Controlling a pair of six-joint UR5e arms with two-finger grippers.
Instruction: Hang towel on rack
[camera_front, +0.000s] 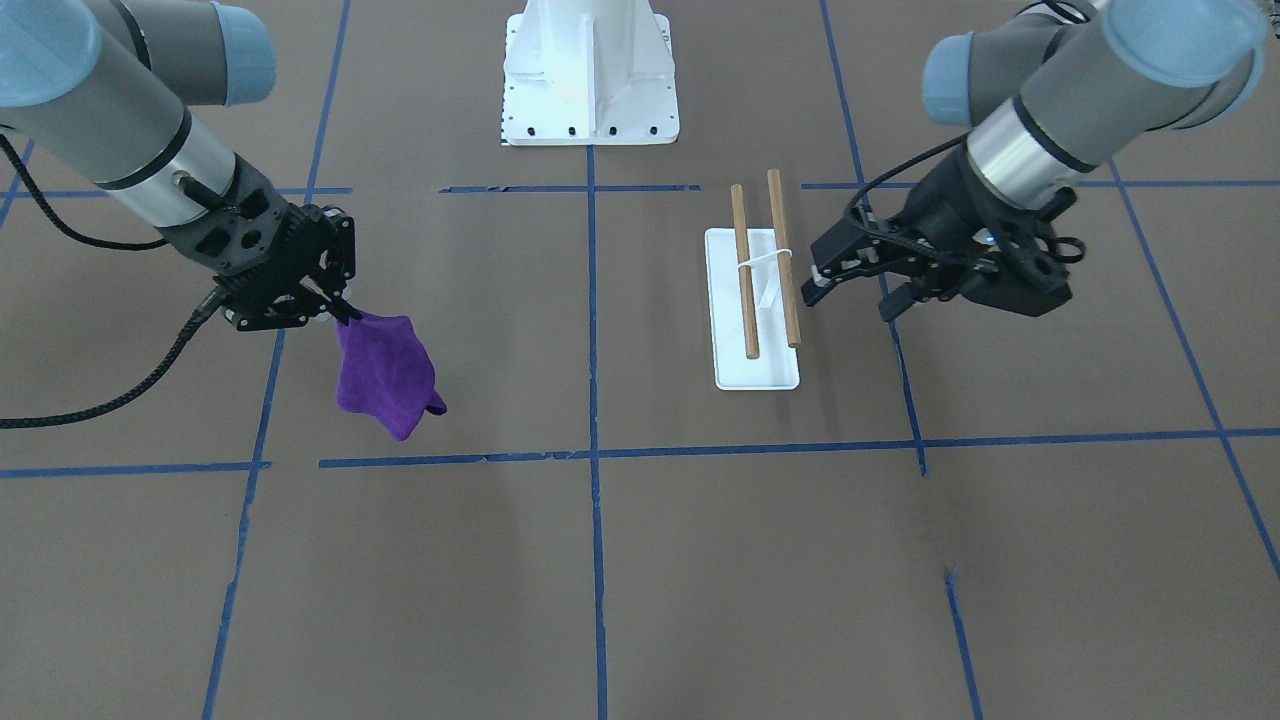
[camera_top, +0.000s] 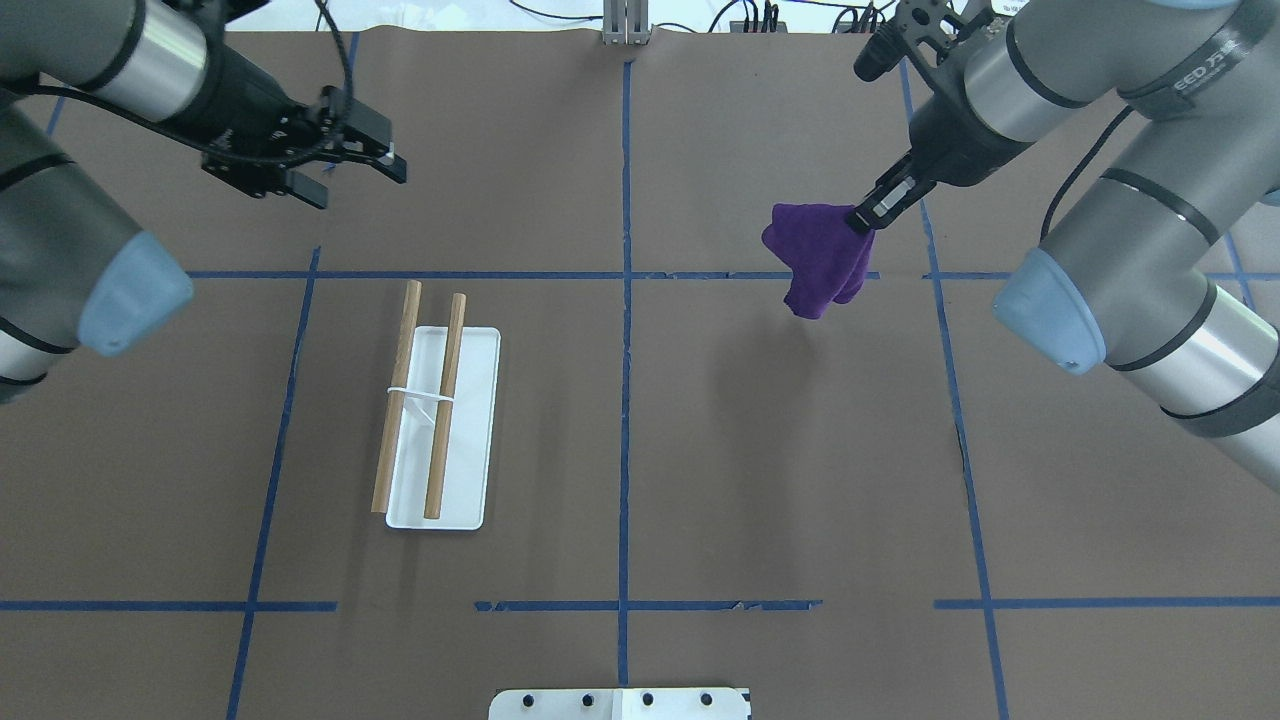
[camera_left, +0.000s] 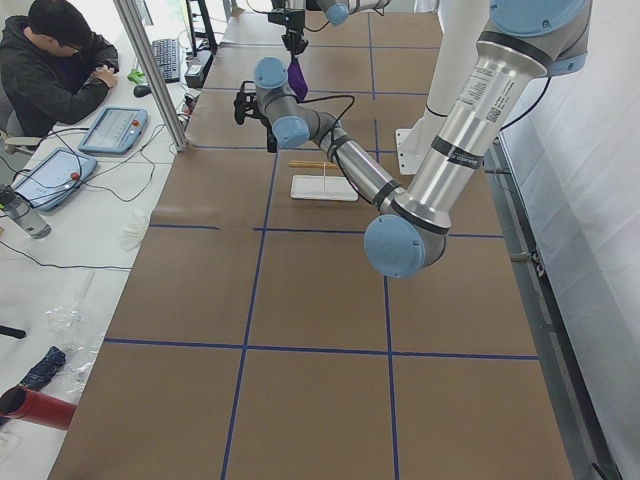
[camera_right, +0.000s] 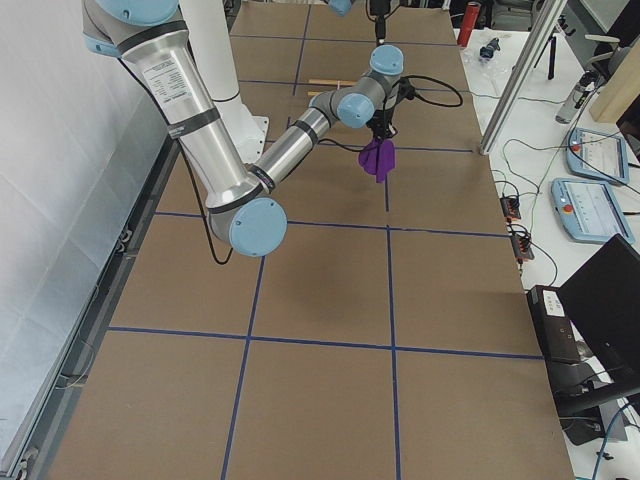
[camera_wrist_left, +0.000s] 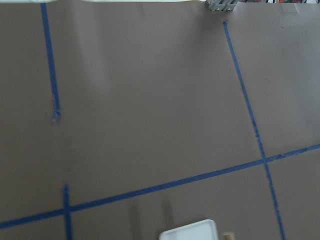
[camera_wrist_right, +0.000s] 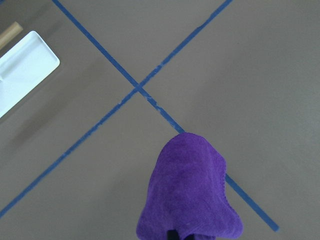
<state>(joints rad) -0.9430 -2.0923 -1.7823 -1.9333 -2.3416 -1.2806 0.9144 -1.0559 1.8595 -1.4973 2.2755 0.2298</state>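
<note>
The purple towel (camera_front: 385, 375) hangs bunched from my right gripper (camera_front: 340, 312), which is shut on its top edge and holds it above the table. It also shows in the overhead view (camera_top: 815, 260) below that gripper (camera_top: 862, 220), and in the right wrist view (camera_wrist_right: 192, 195). The rack (camera_front: 757, 370) stands on the table with a white base and two bare wooden rods (camera_top: 445, 400). My left gripper (camera_front: 850, 297) is open and empty, just beside the rack's outer rod and apart from it; in the overhead view it (camera_top: 355, 185) lies beyond the rack's far end.
The white robot pedestal (camera_front: 590, 90) stands at the table's robot side. Blue tape lines (camera_top: 625, 400) divide the brown table. An operator (camera_left: 55, 70) sits at a side desk with tablets, beyond the table's edge.
</note>
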